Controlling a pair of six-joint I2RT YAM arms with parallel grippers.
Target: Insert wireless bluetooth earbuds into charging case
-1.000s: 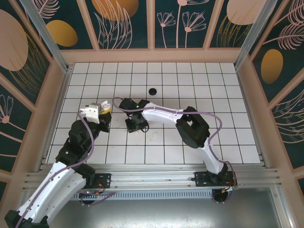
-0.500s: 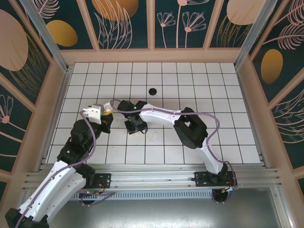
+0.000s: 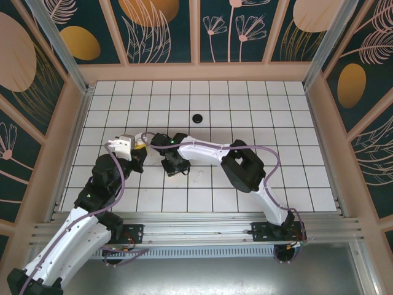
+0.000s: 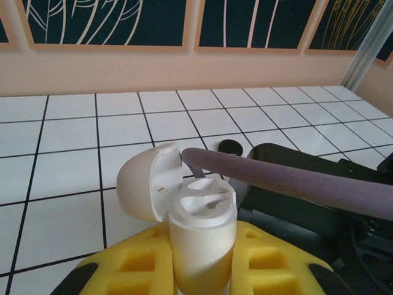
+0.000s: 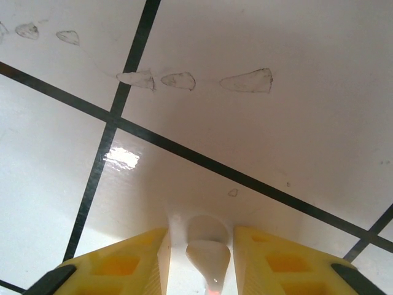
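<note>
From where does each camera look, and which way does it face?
Top external: above and behind the bases, looking down on the tiled table; the left arm and right arm show.
Left wrist: low, facing the back wall; its yellow fingers hold the open charging case.
Right wrist: close above the tiles, facing down; a white earbud lies between its fingers.
Shared: top and left wrist views both show the case and a black disc.
</note>
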